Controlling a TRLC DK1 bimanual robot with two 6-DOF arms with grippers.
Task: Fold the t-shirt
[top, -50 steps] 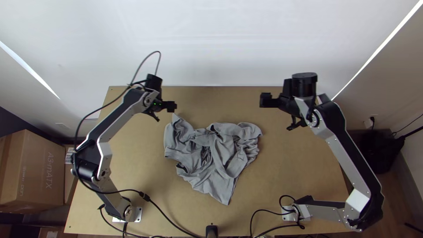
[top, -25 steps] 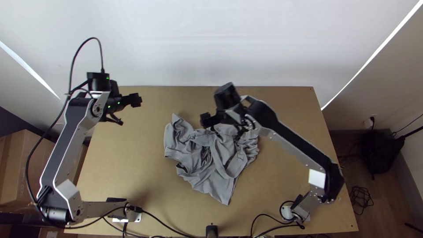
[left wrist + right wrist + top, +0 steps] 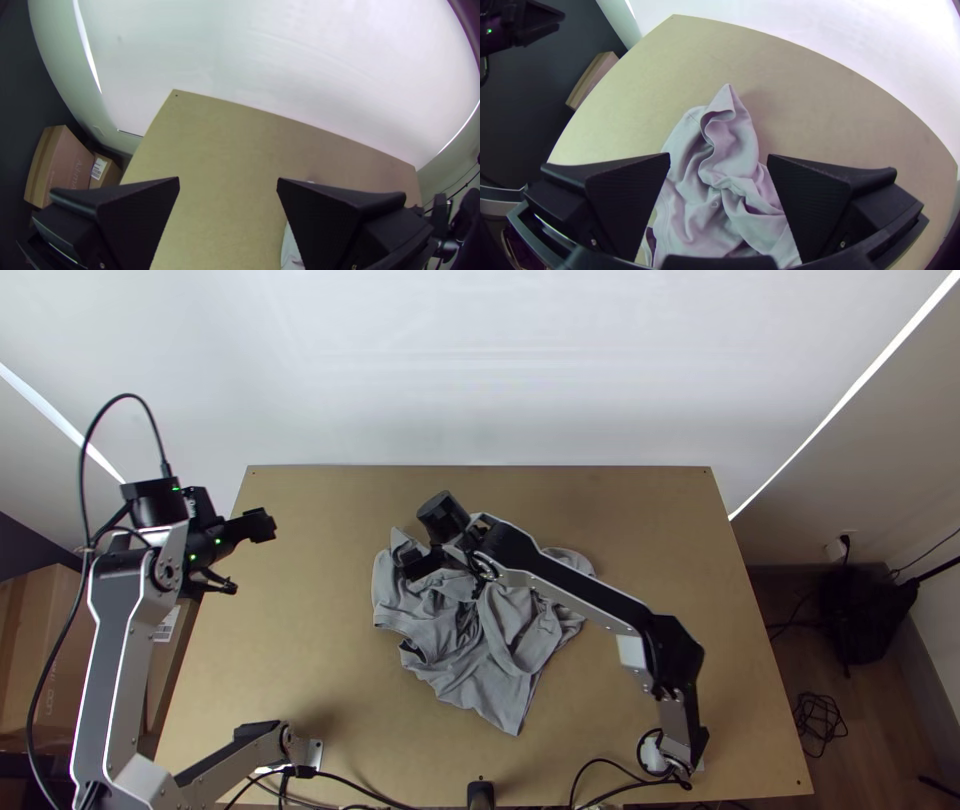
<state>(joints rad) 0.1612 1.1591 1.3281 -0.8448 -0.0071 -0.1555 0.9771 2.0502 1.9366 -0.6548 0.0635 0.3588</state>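
Top view: over the t-shirt (image 3: 455,665) at eleven o'clock, the right gripper (image 3: 413,564) is open, maybe to grab cloth; the left gripper (image 3: 262,525) is open too.

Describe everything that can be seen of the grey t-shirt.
The t-shirt is grey, of soft-looking cloth, and lies bunched and wrinkled on the table. One corner points to the far edge, another to the near edge. A small round spot may be a button. The right gripper, jaws open, is above the shirt, holding none.
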